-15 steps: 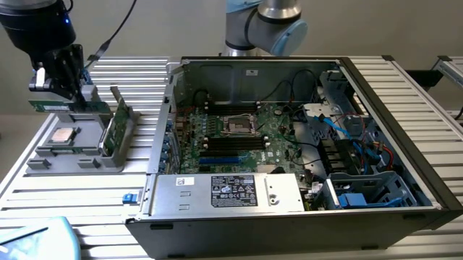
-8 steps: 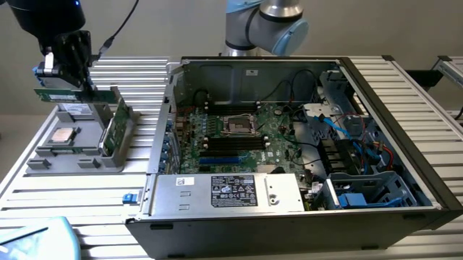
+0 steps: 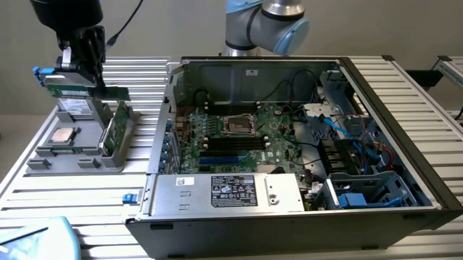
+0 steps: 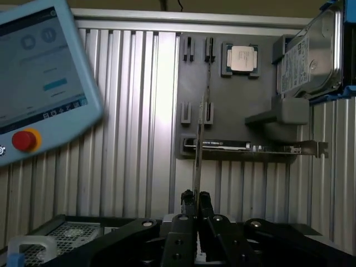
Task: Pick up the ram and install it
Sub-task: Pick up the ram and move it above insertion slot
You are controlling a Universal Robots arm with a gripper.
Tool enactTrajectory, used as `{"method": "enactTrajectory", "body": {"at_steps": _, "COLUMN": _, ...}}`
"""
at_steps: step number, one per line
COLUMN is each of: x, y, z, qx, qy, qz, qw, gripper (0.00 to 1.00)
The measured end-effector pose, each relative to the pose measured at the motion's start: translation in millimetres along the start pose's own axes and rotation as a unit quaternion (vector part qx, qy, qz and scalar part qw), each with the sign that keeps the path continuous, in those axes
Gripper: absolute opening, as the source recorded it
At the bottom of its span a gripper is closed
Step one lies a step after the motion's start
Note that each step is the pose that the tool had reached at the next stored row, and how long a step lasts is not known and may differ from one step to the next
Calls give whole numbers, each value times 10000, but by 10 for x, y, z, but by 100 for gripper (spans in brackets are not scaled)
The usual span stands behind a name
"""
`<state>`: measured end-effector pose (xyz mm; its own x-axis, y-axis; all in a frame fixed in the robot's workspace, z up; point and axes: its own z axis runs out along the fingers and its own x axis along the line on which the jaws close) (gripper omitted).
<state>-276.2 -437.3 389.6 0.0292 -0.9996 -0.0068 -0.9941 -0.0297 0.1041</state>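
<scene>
Green ram (image 3: 108, 93) sits clamped between the fingers of the end effector (image 3: 94, 82), which are closed narrowly on its upper edge. It hangs above the grey holder tray (image 3: 72, 160) at the exterior view's left. The tray carries an upright bracketed card (image 3: 116, 127) and a silver processor (image 3: 62, 135). The open computer case (image 3: 289, 135) stands beside the tray on the slatted metal table (image 3: 137, 70), apart from the ram.
</scene>
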Motion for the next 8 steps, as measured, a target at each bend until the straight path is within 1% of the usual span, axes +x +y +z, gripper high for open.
{"method": "enactTrajectory", "body": {"at_steps": 8, "x": 12, "y": -317, "z": -120, "qx": -47, "qy": -5, "qz": 0, "qw": 10000, "gripper": 14}}
